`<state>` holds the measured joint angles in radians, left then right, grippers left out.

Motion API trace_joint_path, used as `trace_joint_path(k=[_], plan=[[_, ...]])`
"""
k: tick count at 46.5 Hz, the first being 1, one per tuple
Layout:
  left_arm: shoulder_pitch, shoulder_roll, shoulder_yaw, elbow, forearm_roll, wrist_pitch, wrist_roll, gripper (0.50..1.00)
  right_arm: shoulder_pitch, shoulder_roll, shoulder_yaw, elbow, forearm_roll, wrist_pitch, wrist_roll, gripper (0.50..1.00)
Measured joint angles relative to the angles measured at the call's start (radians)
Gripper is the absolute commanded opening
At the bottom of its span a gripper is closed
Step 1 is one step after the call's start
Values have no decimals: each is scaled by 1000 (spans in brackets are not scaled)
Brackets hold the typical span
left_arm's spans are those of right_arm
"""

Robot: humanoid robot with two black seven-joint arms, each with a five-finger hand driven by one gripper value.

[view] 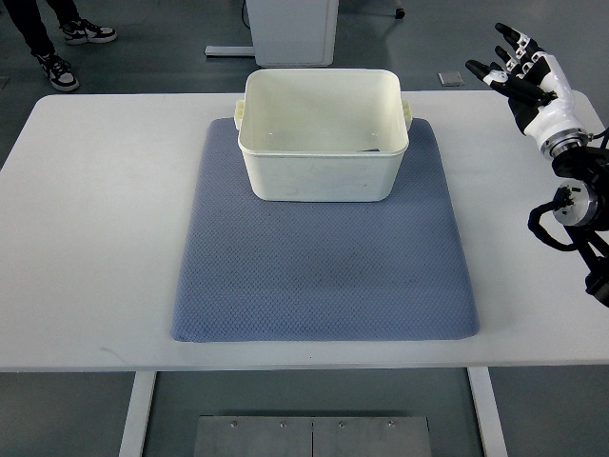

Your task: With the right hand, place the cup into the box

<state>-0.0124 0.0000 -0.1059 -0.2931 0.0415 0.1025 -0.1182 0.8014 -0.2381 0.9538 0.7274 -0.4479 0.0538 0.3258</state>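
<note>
Top view: right hand (519, 71) spread beyond table (95, 238) edge.

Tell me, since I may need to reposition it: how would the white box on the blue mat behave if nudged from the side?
The white box looks like thin rigid plastic, so probably light and stiff. Its wide, squat shape suggests it would slide rather than tip. The textured blue mat under it may grip and resist, possibly bunching or moving along with it.

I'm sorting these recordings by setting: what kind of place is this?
Probably a robotics lab or test room. A plain white table holds only a blue textured mat and a cream plastic box, and a standing person's sneakered feet show on the grey floor.
</note>
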Motion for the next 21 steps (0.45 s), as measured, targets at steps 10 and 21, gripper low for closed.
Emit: trace_joint_path(k=[10, 21], plan=[[0, 0, 0, 0, 0, 0, 0, 1000, -77, 79, 145, -8, 0, 0, 1, 1000], [0, 0, 0, 0, 0, 0, 0, 1000, -130, 139, 202, -5, 0, 1, 1, 1000]])
